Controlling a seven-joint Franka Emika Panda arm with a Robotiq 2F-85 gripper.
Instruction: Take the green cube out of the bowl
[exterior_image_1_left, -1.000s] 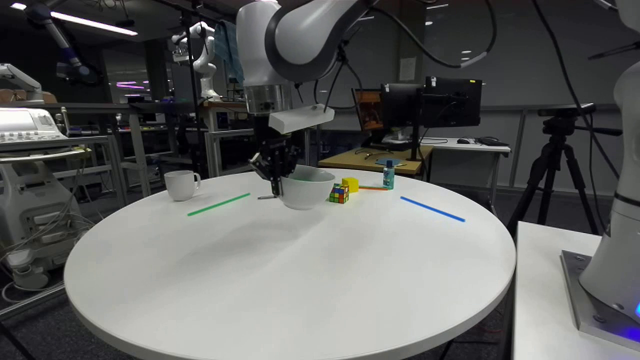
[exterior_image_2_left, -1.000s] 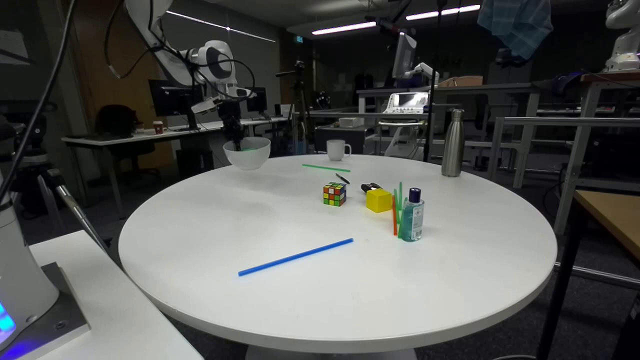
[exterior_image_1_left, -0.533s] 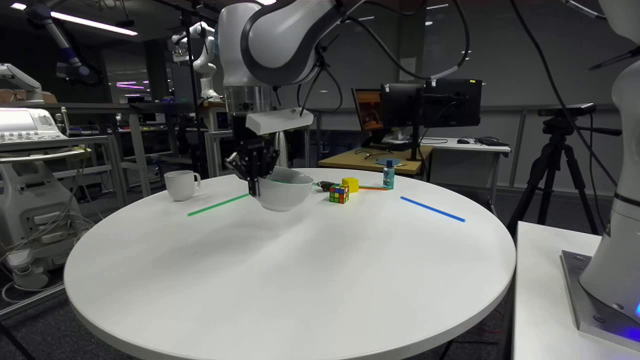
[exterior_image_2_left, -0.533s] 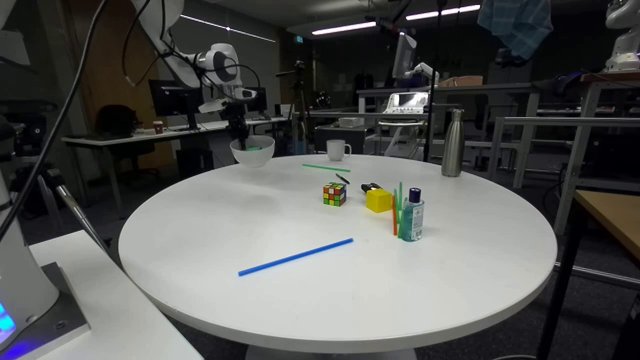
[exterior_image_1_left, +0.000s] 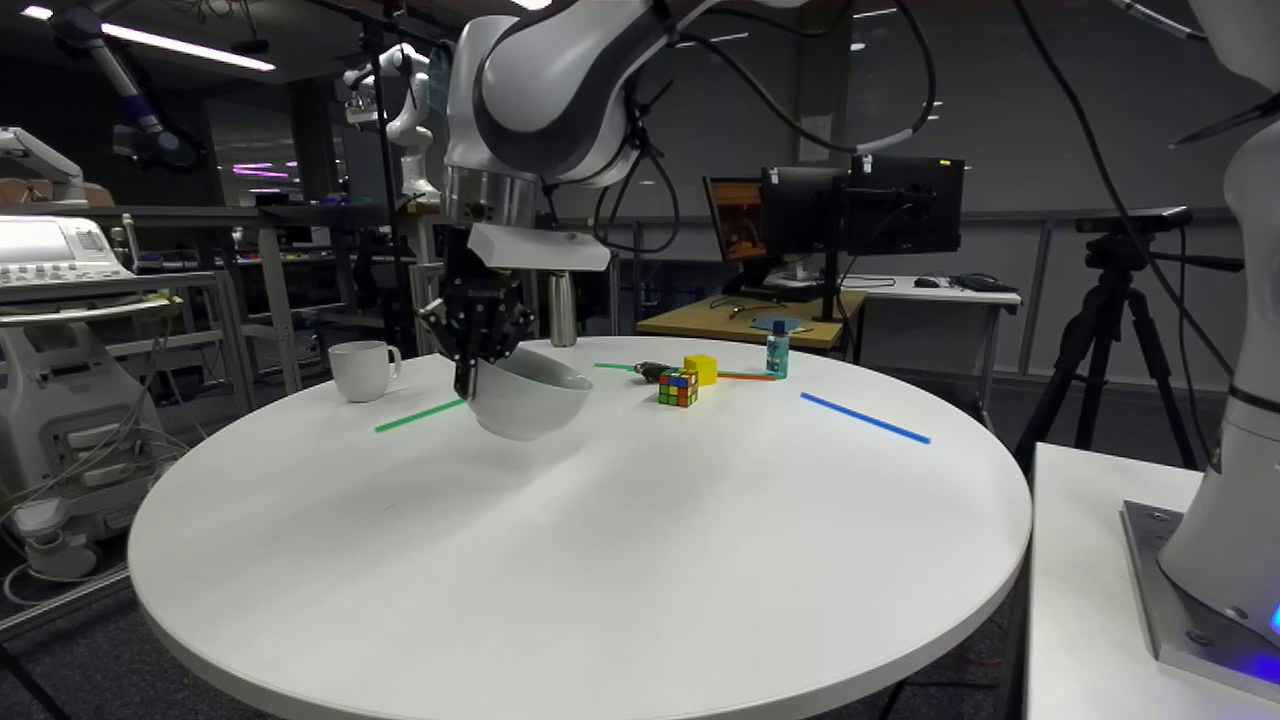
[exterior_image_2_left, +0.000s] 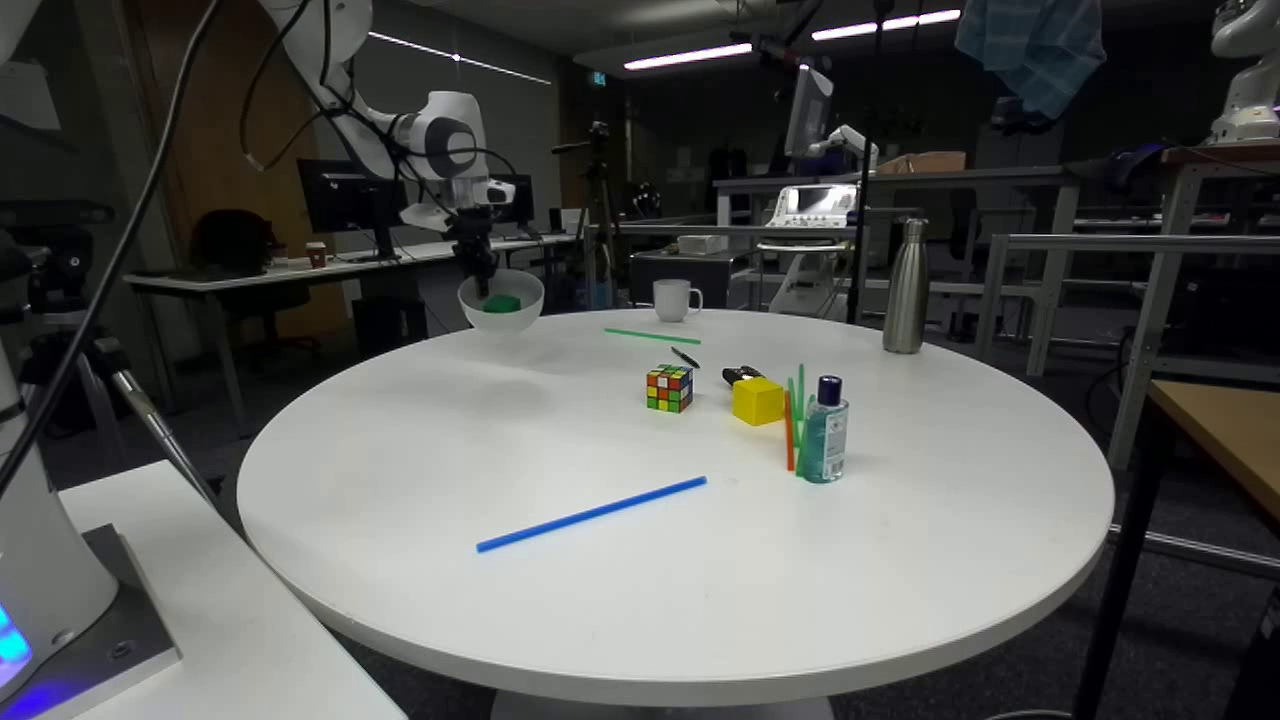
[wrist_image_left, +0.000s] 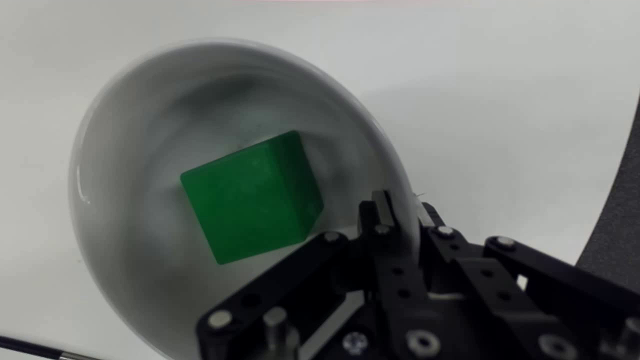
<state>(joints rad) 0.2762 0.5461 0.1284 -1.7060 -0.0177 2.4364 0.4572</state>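
The white bowl (exterior_image_1_left: 528, 410) hangs tilted a little above the white table in both exterior views. It also shows in the other exterior picture (exterior_image_2_left: 505, 326) and fills much of the wrist view (wrist_image_left: 120, 130). The green cube (wrist_image_left: 245, 202) lies inside the bowl, on its floor; in an exterior view it shows over the near rim (exterior_image_2_left: 502, 303). In an exterior view the bowl's wall hides it. My gripper (wrist_image_left: 407, 210) is shut on the bowl's rim, one finger inside and one outside. The fingers are apart from the cube. The gripper points down in both exterior views (exterior_image_1_left: 468, 380).
A white mug (exterior_image_1_left: 362, 372) and a green stick (exterior_image_1_left: 418, 416) are near the bowl. A Rubik's cube (exterior_image_2_left: 669, 388), yellow block (exterior_image_2_left: 758, 401), small bottle (exterior_image_2_left: 826, 435), blue stick (exterior_image_2_left: 592, 514) and steel bottle (exterior_image_2_left: 906, 290) stand or lie farther along the table.
My gripper has carried the bowl across above the table, toward the mug side in an exterior view. The bowl has tilted more, and the green cube inside shows more.
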